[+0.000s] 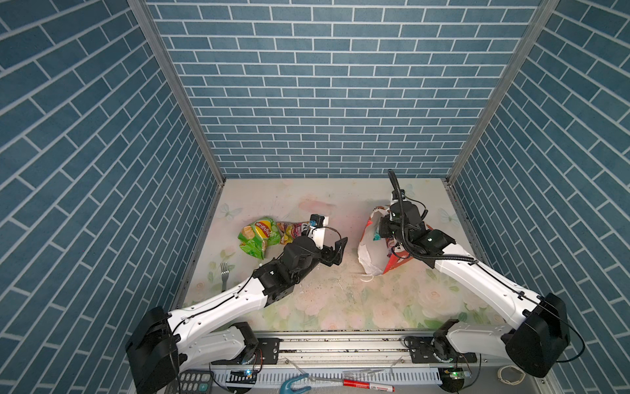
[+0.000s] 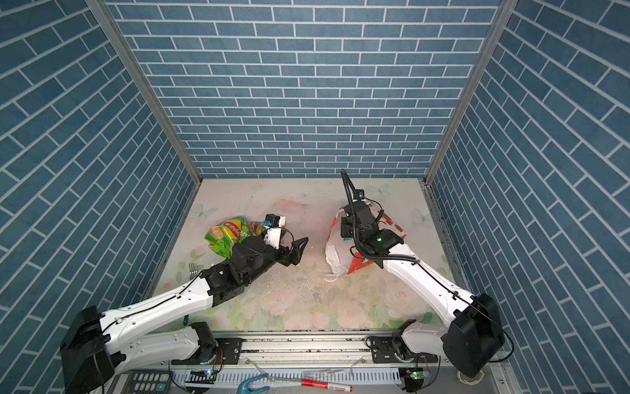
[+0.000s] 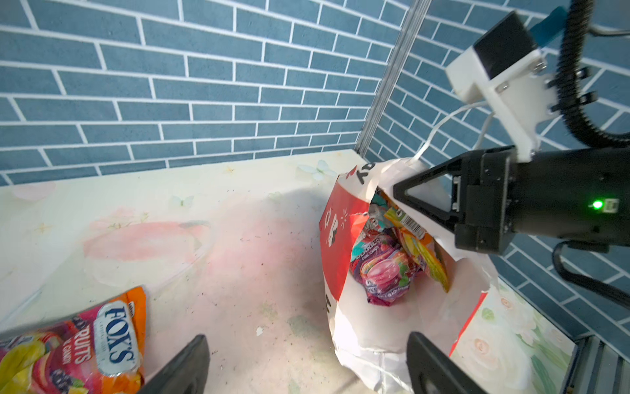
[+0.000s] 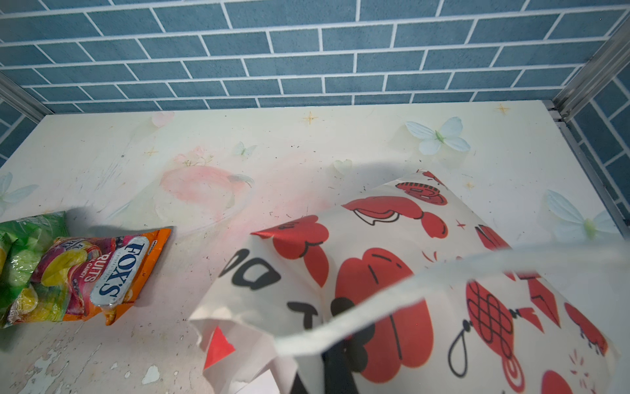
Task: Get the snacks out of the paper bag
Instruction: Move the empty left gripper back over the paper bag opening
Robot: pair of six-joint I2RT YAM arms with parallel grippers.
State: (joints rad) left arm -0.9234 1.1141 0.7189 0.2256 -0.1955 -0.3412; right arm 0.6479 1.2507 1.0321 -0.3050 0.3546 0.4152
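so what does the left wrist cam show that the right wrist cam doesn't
Left wrist only: the packets inside the open mouth of the paper bag, and the left gripper, open. Right wrist only: the green chip bag and the red lantern print on the bag's outside. Both: the orange FOX'S bag on the table, and the paper bag pinched by the right gripper.

Both top views overlook the table (image 1: pixel 289 204); wrist views (close, low) share the paper bag (image 3: pixel 341 238).

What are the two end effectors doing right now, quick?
Left end effector: open, empty.
Right end effector: closed on the paper bag rim.
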